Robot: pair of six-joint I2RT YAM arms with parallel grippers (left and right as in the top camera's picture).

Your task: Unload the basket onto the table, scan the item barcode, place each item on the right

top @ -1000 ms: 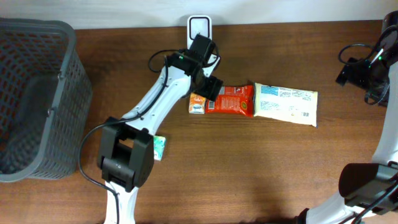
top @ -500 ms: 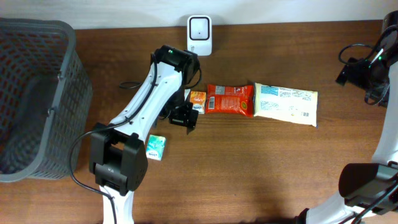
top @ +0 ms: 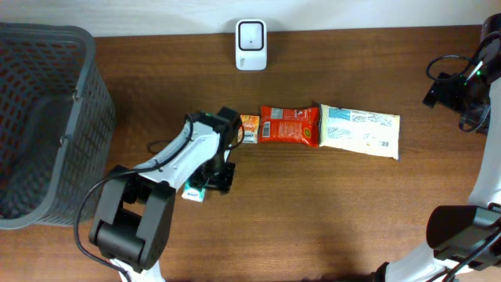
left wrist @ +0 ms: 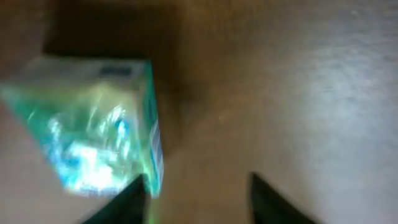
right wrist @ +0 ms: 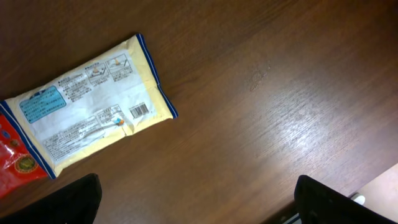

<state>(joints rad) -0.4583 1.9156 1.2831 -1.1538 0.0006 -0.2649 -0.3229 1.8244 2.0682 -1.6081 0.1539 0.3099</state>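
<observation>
A grey mesh basket (top: 82, 86) stands at the wooden table (top: 329, 211)'s left end.

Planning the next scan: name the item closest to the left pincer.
The small green box, alone at the left pincer, away from the row of packets.

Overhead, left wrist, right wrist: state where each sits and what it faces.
Overhead: above the table, facing down; basket, scanner, left arm, right arm.
Left wrist: on left hand, facing down at blurred green box; fingers below.
Right wrist: on right hand, facing down at yellow-white packet; fingers in bottom corners.
Shared: overhead and right wrist show that packet.
</observation>
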